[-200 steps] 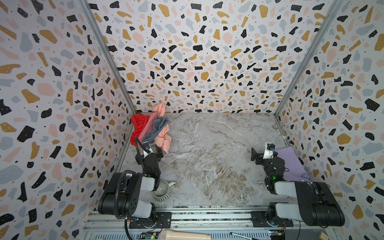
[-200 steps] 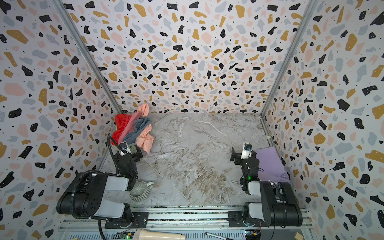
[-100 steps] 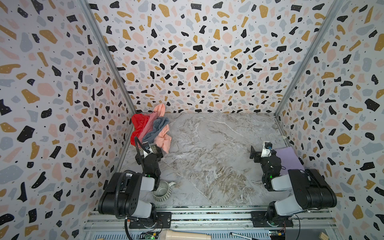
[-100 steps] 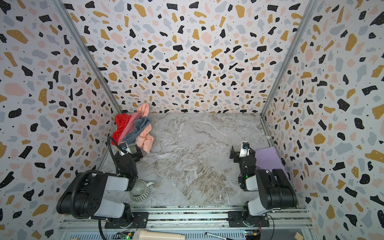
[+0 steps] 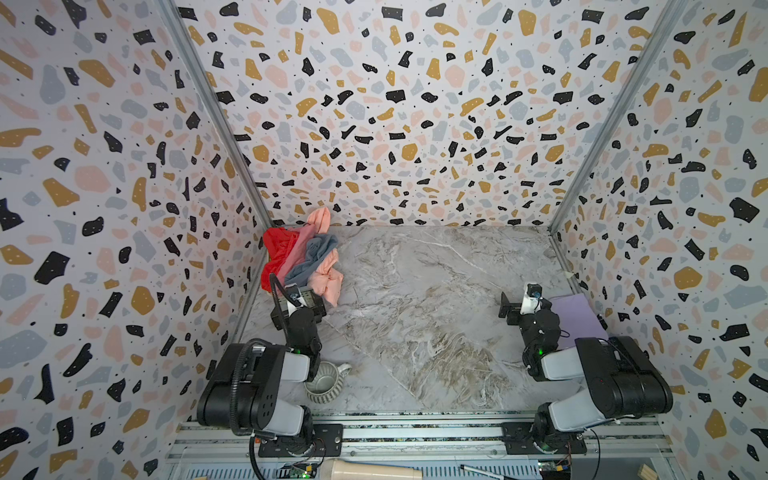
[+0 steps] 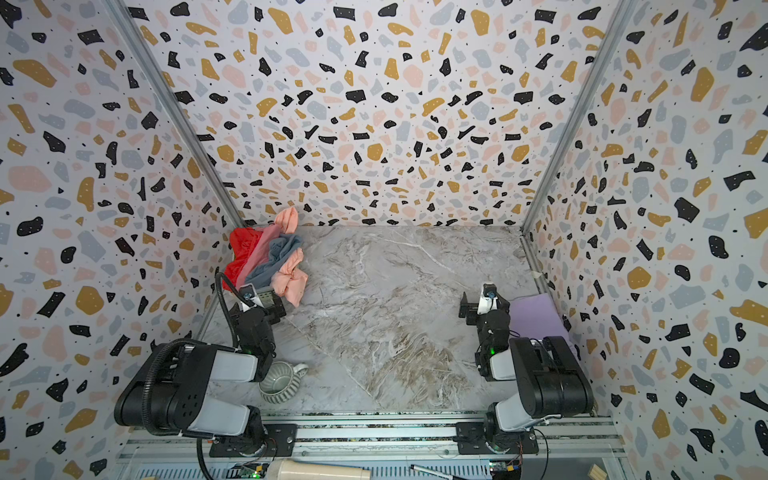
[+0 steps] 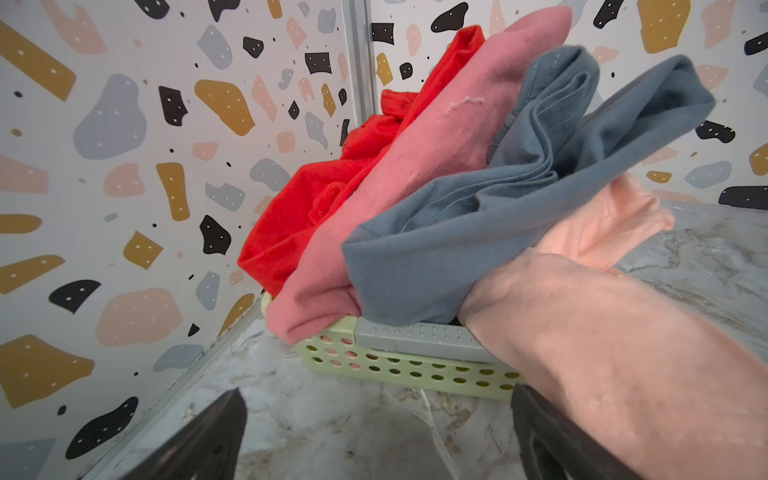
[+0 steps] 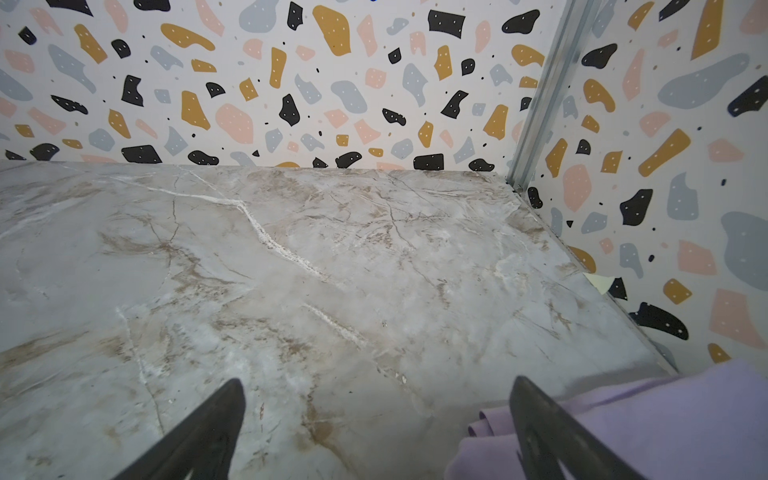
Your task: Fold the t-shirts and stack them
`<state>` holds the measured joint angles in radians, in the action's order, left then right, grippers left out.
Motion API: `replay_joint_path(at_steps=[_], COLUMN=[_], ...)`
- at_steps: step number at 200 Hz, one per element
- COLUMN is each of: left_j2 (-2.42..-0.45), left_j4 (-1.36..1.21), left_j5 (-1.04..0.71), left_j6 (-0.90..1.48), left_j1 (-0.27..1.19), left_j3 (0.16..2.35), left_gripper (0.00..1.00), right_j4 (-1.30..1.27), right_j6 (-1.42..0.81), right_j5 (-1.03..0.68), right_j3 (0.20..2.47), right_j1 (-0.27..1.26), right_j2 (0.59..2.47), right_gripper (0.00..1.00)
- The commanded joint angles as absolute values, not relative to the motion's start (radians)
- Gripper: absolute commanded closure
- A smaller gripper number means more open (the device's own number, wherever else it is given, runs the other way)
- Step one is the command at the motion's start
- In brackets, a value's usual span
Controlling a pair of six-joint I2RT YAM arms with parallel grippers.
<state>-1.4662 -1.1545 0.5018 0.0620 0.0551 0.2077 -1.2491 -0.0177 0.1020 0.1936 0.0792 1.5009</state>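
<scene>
Heap of soft cloth t-shirts point(image 5: 309, 254) (red point(image 7: 299, 216), dusty pink point(image 7: 415, 166), grey-blue point(image 7: 457, 232), peach point(image 7: 623, 353)) overflows pale green perforated plastic basket point(image 7: 395, 368) in far left corner; left gripper point(image 7: 376, 399) faces it, jaws wide, empty; pulling one likely drags tangled neighbours or tips basket. By the right wall, right gripper point(image 8: 376, 386), equally wide and empty, sits just beside folded lilac t-shirt point(image 8: 665, 415); a sweep could snag it.
</scene>
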Motion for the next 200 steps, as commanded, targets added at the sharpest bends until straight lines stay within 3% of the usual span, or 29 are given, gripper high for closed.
replay_joint_path(at_steps=[1, 200], left_j2=[-1.450, -1.451], left_j4=[-1.232, -1.230], left_j5=[0.518, 0.513], left_j6=[0.054, 0.052], left_j1=[0.052, 0.054], left_j3=[0.194, 0.195], left_gripper=[0.00, 0.00], right_j4=[-1.266, -1.259], right_j6=[-0.008, -0.010], right_j5=[0.126, 0.127], right_j3=[0.196, 0.205], right_j1=[0.088, 0.087], right_j2=[1.491, 1.496], right_gripper=[0.01, 0.01])
